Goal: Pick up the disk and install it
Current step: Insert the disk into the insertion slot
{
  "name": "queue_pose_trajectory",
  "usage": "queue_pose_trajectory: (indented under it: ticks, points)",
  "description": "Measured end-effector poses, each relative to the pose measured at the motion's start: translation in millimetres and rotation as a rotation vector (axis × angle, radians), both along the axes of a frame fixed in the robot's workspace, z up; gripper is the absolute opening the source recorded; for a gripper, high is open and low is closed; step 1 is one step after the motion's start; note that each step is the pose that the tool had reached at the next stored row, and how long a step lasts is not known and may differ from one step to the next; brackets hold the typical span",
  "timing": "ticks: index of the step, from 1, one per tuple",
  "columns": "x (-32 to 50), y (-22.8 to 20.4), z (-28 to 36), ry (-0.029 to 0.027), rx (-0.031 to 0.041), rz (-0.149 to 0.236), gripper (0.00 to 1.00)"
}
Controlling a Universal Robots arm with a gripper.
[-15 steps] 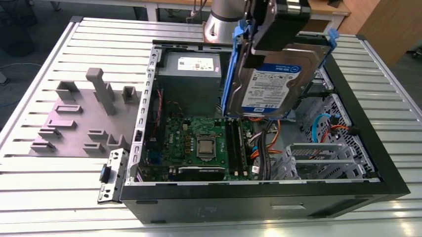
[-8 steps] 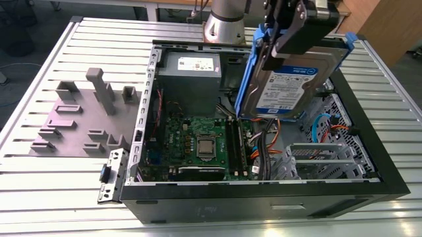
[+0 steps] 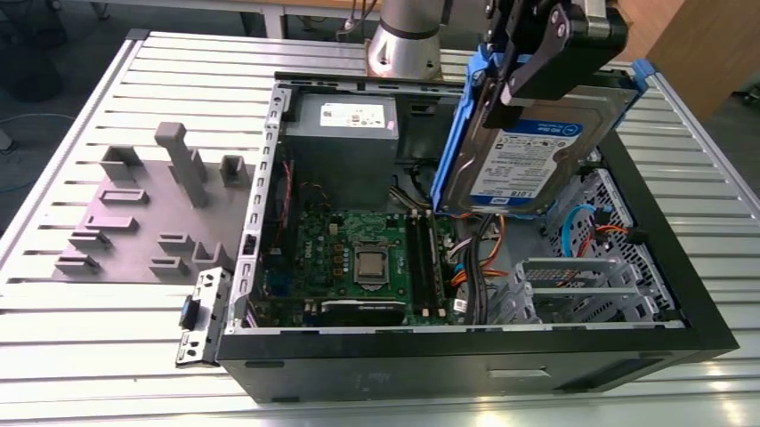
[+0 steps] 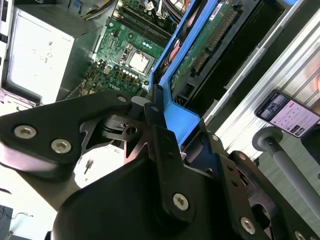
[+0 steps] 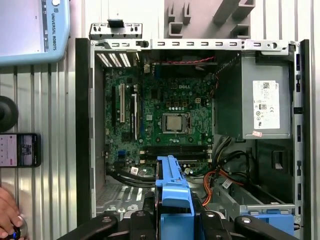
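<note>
Blue-framed and silver, the disk (image 3: 529, 151) hangs tilted, label facing the exterior camera, above the open computer case (image 3: 475, 365). The gripper (image 3: 511, 78) comes down from above, its black jaws closed on the bracket's upper end. The disk's lower edge sits over orange cables, just beside the motherboard (image 3: 356, 258). The metal drive cage (image 3: 582, 285) lies open below, toward the exterior view's right, with the case walls well apart from the disk.

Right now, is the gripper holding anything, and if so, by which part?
Yes: the gripper is shut on the disk, clamping the blue bracket at the disk's top end; the disk hangs tilted over the open computer case.
</note>
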State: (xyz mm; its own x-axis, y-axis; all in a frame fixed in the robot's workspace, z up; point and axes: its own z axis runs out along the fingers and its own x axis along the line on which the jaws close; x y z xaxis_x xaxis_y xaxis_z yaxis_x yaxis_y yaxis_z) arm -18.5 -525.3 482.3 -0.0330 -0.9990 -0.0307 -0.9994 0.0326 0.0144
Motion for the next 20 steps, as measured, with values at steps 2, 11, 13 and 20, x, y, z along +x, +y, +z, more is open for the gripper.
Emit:
queue_pose_trajectory:
  ticks: [2, 11, 13, 20]
  points:
    - [0.2, -1.0, -0.3, 0.0001, -0.0003, 0.0, 0.36]
    - [12.2, -19.0, -5.8, -0.0001, 0.0001, 0.0, 0.36]
    - [19.3, -20.4, -7.1, 0.0, -0.0003, 0.0, 0.36]
    - [32.9, -34.7, -13.9, 0.0, -0.0002, 0.0, 0.36]
